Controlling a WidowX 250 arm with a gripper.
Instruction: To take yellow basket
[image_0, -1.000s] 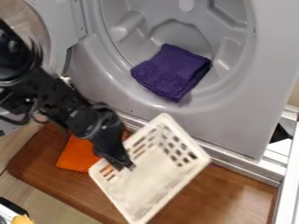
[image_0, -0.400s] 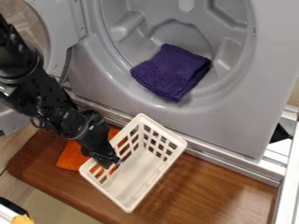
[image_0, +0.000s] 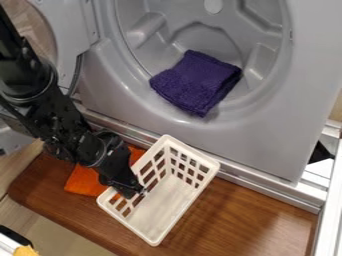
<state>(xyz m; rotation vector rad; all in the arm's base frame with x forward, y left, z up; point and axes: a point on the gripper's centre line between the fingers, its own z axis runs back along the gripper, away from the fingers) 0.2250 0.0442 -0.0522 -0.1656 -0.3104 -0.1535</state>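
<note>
**White basket clamped by its long side, end tucked close to the metal rail**

Camera view: so the white basket (image_0: 160, 220) sits at 6 o'clock in the picture, over the brown wooden board (image_0: 234, 220). Can't tell if its bottom actually touches the wood. Arm comes in from 10 o'clock, and the gripper (image_0: 138, 193) is clamped on the basket's slotted long wall, the one facing 10 o'clock, nearer its 7 o'clock end.

Edges first: the basket's 1 o'clock end is right near the metal rail (image_0: 267, 190) under the grey machine (image_0: 267, 135), so things are tight up there. Way more wood shows from 3 to 5 o'clock of the basket, out to the rail and the white frame (image_0: 329, 215) on the far side. The board's front edge slants past at 8 o'clock of it. The orange cloth (image_0: 83, 180) lies on the board at 9 to 10 o'clock of the basket, partly behind the gripper. The purple cloth (image_0: 197, 82) is up at 1 o'clock, inside the machine's opening.

Pointing-wise, the basket's long axis runs 1 to 7 o'clock, open top facing up at the camera.
</note>
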